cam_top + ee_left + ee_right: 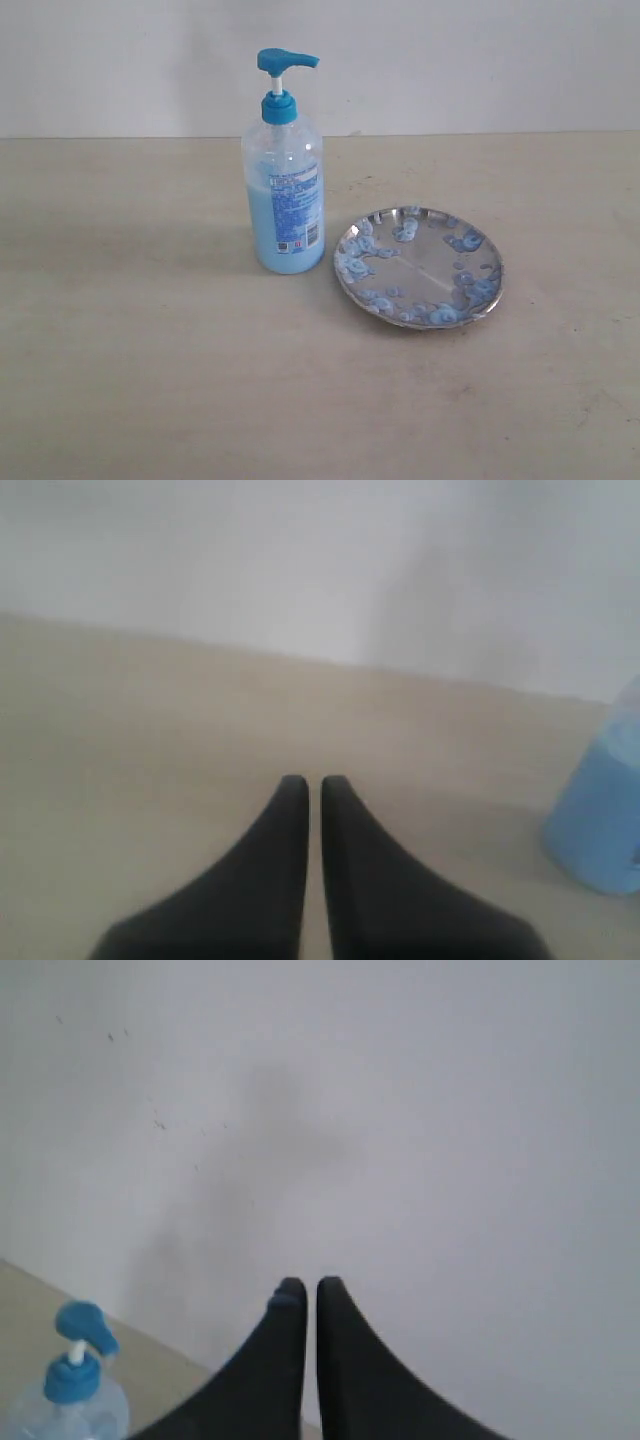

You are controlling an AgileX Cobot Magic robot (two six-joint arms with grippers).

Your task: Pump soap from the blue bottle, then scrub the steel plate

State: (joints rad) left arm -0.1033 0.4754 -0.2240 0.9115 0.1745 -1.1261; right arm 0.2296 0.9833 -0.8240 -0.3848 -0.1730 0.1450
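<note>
The blue bottle [285, 180] stands upright on the table, its light blue soap [286, 225] filling the lower half and its blue pump head [285, 62] pointing right. Just to its right lies the steel plate [418, 267], dotted with pale blue printed flowers [470, 292]. Neither arm shows in the exterior view. My left gripper [314, 783] is shut with nothing in it, well above the table, with the bottle's base [603, 820] off to one side. My right gripper [305, 1286] is shut and empty, facing the wall, the bottle's pump [77, 1352] below it.
The beige table [130, 340] runs back to a plain white wall [480, 60]. Nothing else stands on it near the bottle and plate.
</note>
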